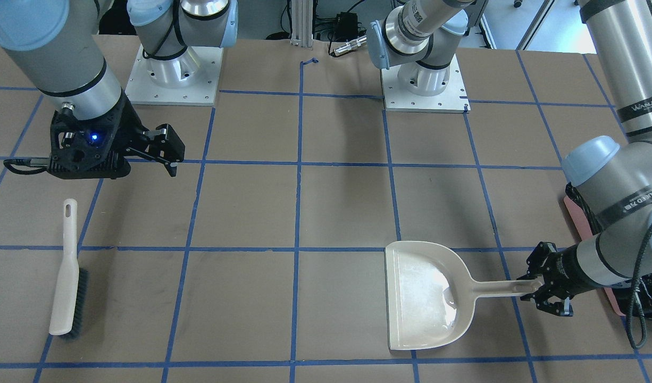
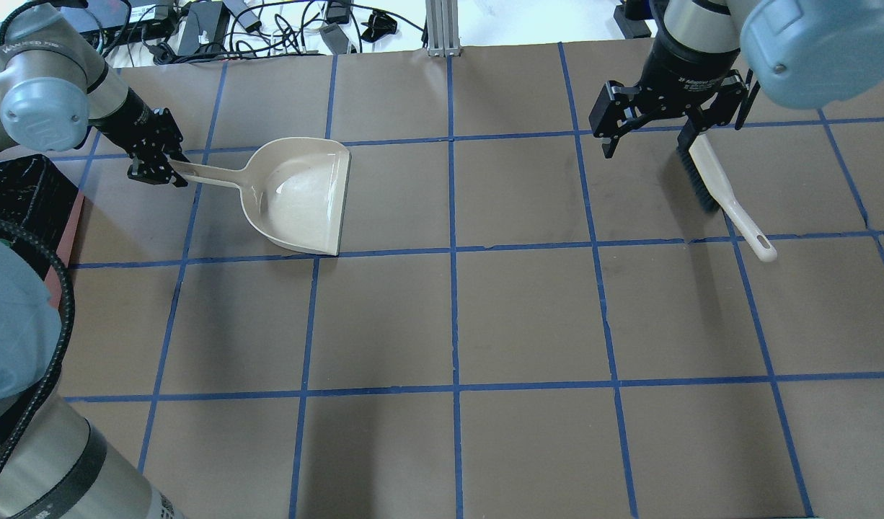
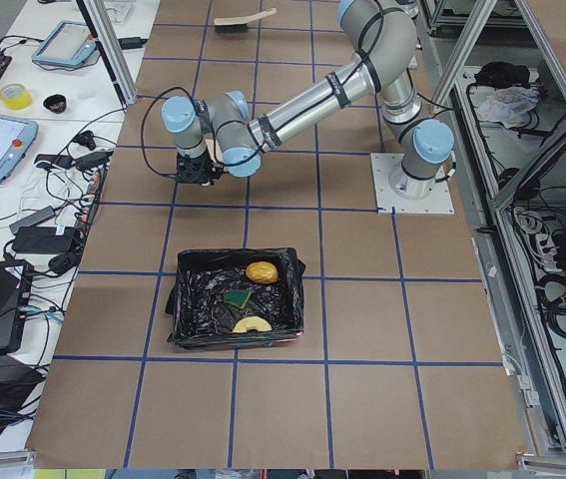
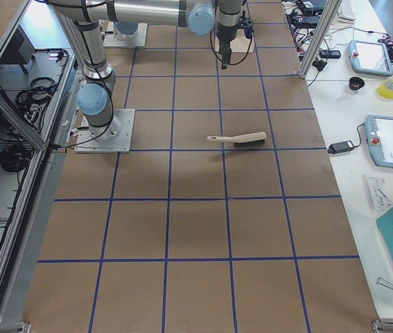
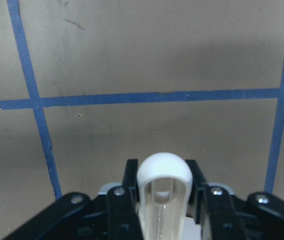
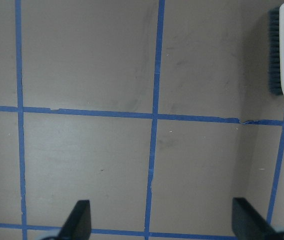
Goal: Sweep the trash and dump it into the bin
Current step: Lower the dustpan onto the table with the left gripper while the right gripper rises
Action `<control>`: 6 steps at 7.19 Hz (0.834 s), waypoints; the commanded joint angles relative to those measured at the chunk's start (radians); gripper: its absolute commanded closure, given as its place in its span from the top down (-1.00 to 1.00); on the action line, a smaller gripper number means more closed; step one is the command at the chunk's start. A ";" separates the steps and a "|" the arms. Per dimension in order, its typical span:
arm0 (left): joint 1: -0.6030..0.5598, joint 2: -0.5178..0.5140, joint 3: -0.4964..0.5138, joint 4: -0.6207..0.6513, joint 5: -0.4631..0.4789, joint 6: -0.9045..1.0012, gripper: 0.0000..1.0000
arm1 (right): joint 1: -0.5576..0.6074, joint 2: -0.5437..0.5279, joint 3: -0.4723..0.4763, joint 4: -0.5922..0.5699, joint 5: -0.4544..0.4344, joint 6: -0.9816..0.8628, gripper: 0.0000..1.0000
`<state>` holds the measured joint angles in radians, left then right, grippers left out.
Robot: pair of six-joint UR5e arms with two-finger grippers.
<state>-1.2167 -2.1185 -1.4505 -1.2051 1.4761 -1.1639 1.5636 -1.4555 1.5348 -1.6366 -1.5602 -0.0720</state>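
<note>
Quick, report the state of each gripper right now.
Left gripper: closed on the handle of the dustpan.
Right gripper: open, holding nothing, above the table near the brush.

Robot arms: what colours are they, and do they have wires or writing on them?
The left arm and right arm are shiny silver tubes with round pale-blue caps at the joints. The left gripper and right gripper are black, two-fingered. A black cable runs along the left arm, black bands carry white lettering, and a blue light glows on the right wrist.
</note>
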 commanded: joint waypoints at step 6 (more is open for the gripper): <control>0.005 0.025 0.015 0.013 0.003 0.032 0.76 | -0.013 0.001 0.005 -0.006 -0.014 -0.012 1.00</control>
<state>-1.2140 -2.1060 -1.4438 -1.1912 1.4769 -1.1336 1.5515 -1.4539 1.5413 -1.6421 -1.5728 -0.0913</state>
